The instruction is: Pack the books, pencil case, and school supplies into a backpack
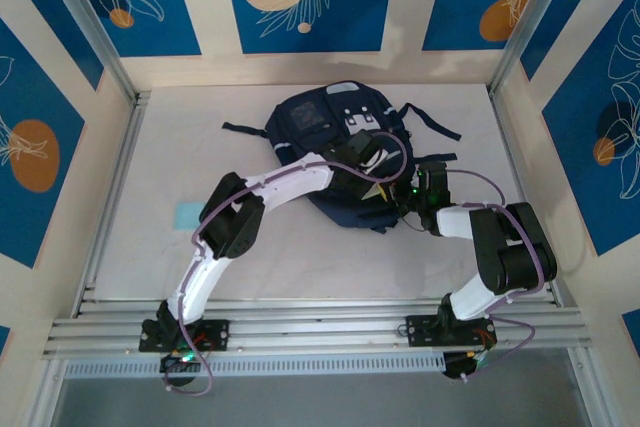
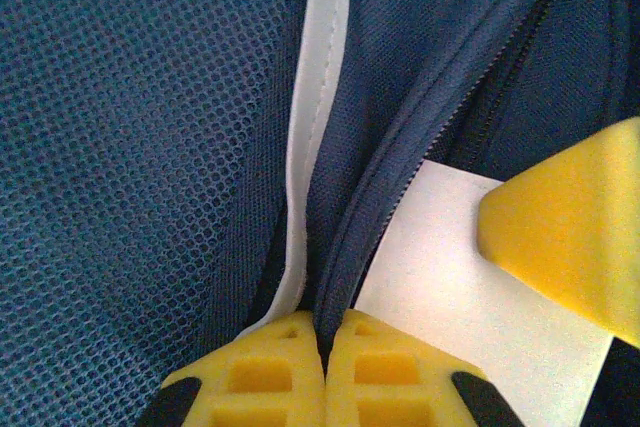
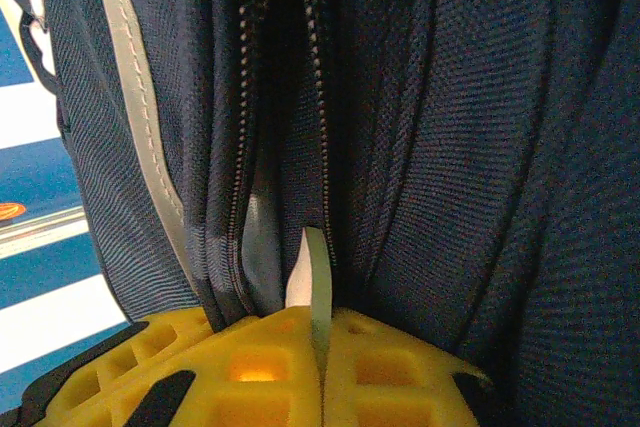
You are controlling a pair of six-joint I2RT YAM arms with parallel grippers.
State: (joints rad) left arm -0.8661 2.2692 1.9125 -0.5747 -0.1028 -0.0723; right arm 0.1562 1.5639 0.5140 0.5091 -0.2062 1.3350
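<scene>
On a white counter (image 1: 200,147), the left tool (image 2: 325,372) pinches the navy fabric backpack (image 2: 140,147) by its zipper lip. The right tool (image 3: 322,372), gripping a thin pale-green book (image 3: 317,277), faces the opening.

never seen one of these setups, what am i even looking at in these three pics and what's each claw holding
This is a robot with a left arm and a right arm, bolted at the near edge of a table. The wide picture comes from a camera above and behind them. The two close-ups come from a camera on each wrist, so the yellow blocks at the bottom are that arm's own fingers.

A navy backpack lies on the table, with a small light-blue pad off to its left.

The left gripper is shut, pinching a fold of the backpack's fabric by a zipper. The right gripper is shut on a thin pale strip; I cannot tell what that strip is.
</scene>
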